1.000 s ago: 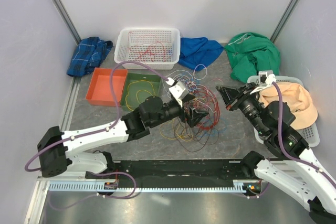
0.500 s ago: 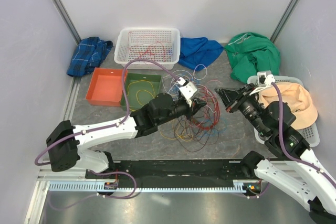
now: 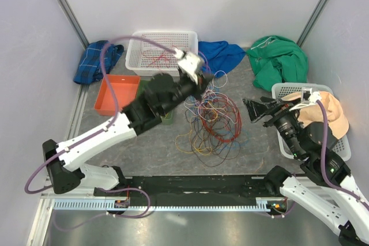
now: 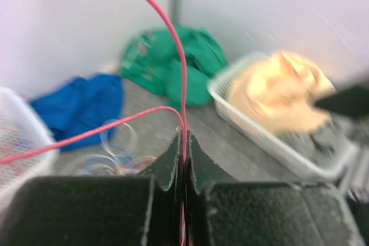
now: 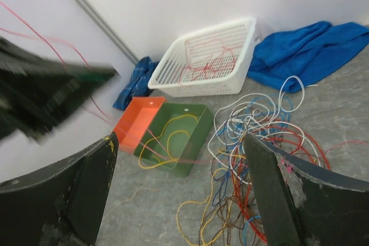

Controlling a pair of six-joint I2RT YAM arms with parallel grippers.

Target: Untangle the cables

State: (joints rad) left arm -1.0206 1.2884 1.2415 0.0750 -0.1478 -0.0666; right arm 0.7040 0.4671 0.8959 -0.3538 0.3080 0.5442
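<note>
The cables [image 3: 211, 120] lie in a loose tangle of red, orange, yellow, blue and white wires on the grey table, also seen in the right wrist view [image 5: 260, 152]. My left gripper [image 3: 206, 78] is raised over the pile's far edge. In the left wrist view it [image 4: 184, 137] is shut on a thin red cable [image 4: 179, 61] that runs up and away from the jaws. My right gripper [image 3: 249, 109] hangs just right of the pile. Its fingers [image 5: 87, 191] stand wide apart with nothing between them [image 5: 184, 191].
A white basket [image 3: 138, 43] holding red cables stands at the back. Left of the pile are an orange tray [image 3: 115, 93] and a green tray [image 5: 199, 131] with a yellow cable. Blue [image 3: 216, 56], green [image 3: 277, 61] and plaid [image 3: 95, 61] cloths lie behind. A basket [image 3: 281, 89] with peach cloth stands right.
My left gripper shut on a red cable in the pile, then rose and swung back toward the white basket. My right gripper opened and drew back to the right.
</note>
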